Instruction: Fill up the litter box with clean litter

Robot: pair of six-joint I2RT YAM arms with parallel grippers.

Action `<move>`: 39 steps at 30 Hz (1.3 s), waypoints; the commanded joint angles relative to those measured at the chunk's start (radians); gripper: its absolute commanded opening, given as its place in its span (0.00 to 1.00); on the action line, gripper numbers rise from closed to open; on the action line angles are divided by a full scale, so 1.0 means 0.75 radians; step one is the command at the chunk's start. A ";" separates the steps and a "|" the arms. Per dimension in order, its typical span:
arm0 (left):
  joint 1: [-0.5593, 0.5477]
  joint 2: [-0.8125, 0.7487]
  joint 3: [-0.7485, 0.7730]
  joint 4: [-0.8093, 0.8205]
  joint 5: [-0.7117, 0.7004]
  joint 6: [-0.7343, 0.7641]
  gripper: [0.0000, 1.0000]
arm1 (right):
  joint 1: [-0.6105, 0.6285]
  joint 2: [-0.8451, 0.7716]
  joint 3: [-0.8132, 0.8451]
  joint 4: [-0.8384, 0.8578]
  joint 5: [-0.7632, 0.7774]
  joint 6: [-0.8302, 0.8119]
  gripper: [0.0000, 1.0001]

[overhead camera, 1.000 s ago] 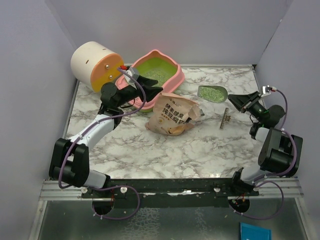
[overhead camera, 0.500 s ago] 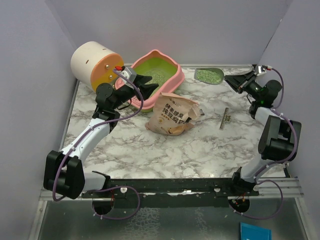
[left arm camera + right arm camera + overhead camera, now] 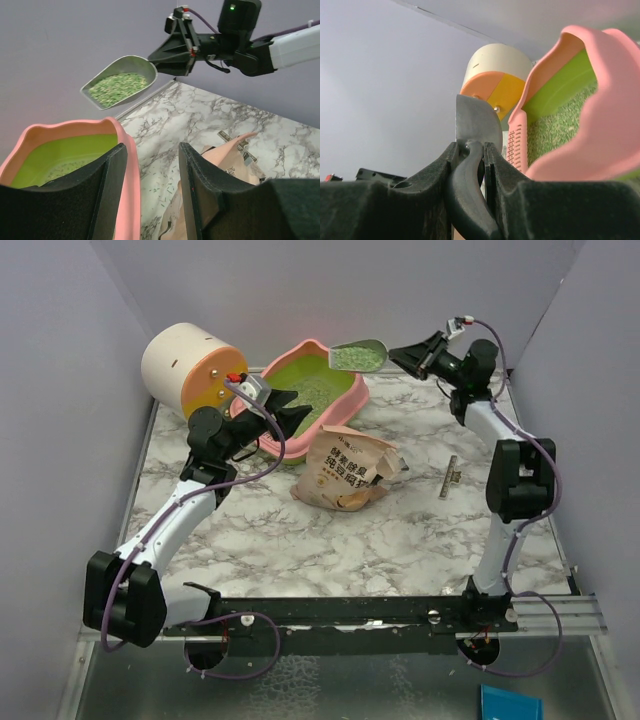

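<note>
The pink litter box [image 3: 354, 392] with a lime-green inside stands at the back, with some clean litter [image 3: 316, 388] in it. My right gripper [image 3: 402, 355] is shut on the handle of the grey metal scoop [image 3: 358, 356], which is level and full of litter [image 3: 118, 88], above the box's right rim. My left gripper [image 3: 290, 408] is open, its fingers in the air above the box. In the right wrist view the scoop handle [image 3: 470, 165] sits between my fingers, and the box rim [image 3: 600, 125] is close ahead.
A tan cat-litter bag [image 3: 345, 472] lies torn open just in front of the box. A cream-and-orange cylinder [image 3: 190, 370] lies to the box's left. A small metal clip [image 3: 452, 478] lies on the marble at the right. Stray granules dot the table [image 3: 165, 165].
My right arm has carried the full scoop from the right side of the table up and left to above the box's right rim. My left gripper shifted slightly back above the box.
</note>
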 commanded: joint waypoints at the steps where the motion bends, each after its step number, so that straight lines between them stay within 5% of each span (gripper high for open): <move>1: 0.007 -0.045 0.030 -0.003 -0.046 0.032 0.49 | 0.144 0.145 0.356 -0.255 0.093 -0.143 0.01; 12: 0.011 -0.056 0.026 -0.020 -0.066 0.056 0.49 | 0.373 0.428 1.045 -0.886 0.310 -0.677 0.01; 24: 0.011 -0.034 0.041 -0.032 -0.033 0.044 0.49 | 0.542 0.305 1.045 -1.088 0.793 -1.252 0.01; 39: 0.011 -0.020 0.049 -0.045 -0.027 0.050 0.49 | 0.704 0.207 0.986 -1.008 1.309 -1.825 0.01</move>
